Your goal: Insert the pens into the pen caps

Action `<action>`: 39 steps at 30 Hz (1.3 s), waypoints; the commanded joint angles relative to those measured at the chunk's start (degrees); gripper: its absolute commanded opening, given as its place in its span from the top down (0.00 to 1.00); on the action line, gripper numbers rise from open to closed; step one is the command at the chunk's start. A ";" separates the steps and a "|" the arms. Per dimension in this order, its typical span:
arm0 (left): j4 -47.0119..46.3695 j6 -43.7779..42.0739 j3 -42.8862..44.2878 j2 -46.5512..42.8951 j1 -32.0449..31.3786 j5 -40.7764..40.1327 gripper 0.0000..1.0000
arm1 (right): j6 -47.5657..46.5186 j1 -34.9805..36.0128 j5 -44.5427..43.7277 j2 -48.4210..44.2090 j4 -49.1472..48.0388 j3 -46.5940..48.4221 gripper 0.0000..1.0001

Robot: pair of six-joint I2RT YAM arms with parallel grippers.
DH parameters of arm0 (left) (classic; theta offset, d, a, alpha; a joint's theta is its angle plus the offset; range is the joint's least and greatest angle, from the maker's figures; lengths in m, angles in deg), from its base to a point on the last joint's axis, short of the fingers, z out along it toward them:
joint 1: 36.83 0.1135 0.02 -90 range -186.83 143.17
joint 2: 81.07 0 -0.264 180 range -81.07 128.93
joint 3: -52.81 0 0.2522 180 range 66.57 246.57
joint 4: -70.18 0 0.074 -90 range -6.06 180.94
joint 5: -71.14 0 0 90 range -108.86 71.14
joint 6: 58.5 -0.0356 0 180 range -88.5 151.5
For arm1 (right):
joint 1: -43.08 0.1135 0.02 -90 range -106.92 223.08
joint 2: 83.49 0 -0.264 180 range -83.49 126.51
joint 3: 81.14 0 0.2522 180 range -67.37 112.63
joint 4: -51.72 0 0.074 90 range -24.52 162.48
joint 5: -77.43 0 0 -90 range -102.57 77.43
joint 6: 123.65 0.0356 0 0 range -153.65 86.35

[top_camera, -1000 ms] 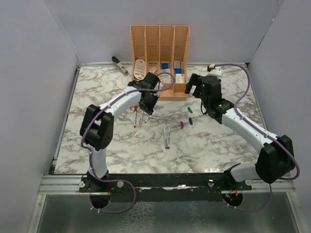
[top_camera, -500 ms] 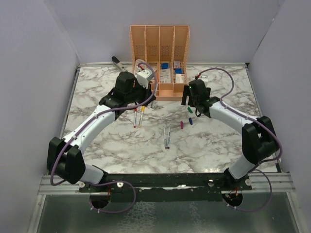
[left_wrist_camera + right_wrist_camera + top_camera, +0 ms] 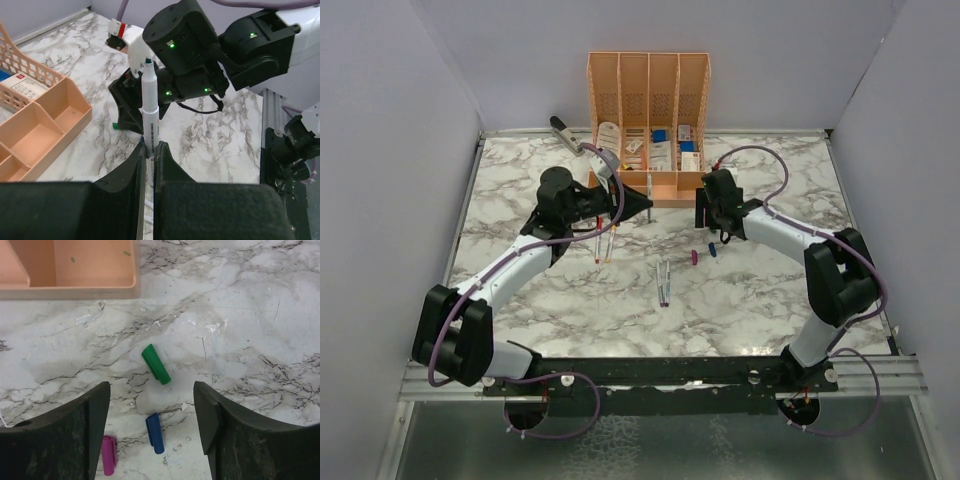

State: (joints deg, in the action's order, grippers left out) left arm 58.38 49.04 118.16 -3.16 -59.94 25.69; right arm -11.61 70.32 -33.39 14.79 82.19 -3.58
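Left gripper (image 3: pixel 149 150): closed narrow on a pen (image 3: pixel 149 100), clamped on the lower barrel. The dark green tip is bare and points straight up. In the top view this gripper sits just in front of the orange organiser (image 3: pixel 648 95), off its front-left corner, aimed along the organiser's front tray.

Right gripper (image 3: pixel 151 392): spread wide, nothing in it. It hangs over the desk (image 3: pixel 260 305) just in front of the organiser's front-right corner. Green cap (image 3: pixel 156 363) lies flat on the desk between the two fingers (image 3: pixel 82 440), touching neither. Blue cap (image 3: pixel 155 433) lies just past it, farther from the organiser, also between the fingers. Purple cap (image 3: pixel 108 455) is beside the blue one, at the edge of one finger; contact, cannot tell.

Other pens, top view: red-ended pen (image 3: pixel 598 240) and yellow-ended pen (image 3: pixel 610 240) lie side by side on the desk in front of the organiser's left half. Two more pens (image 3: pixel 663 281) lie together farther out from the organiser's front, roughly centred on it. Whether the red and yellow ends are caps or tips is too small to tell.

Grey stapler (image 3: pixel 565 133) is on the desk just left of the organiser. The grippers are near each other but apart, both along the organiser's front edge.
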 commanded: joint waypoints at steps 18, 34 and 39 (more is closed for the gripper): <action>-10.93 5.84 -4.67 -2.14 0.00 13.02 1.00 | -5.87 -2.08 4.93 8.61 -1.66 3.76 0.47; -10.95 6.63 -4.39 -0.75 0.43 11.89 1.00 | -5.00 -3.51 10.20 10.87 -0.46 3.25 0.60; -10.98 6.93 -4.33 -0.37 0.83 11.87 1.00 | -4.19 -3.51 11.49 11.31 1.53 2.83 0.78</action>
State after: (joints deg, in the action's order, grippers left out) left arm 49.64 55.42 113.66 -3.51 -59.68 36.30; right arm -16.79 67.07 -24.80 25.17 81.27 0.15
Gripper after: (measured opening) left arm 0.060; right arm 0.303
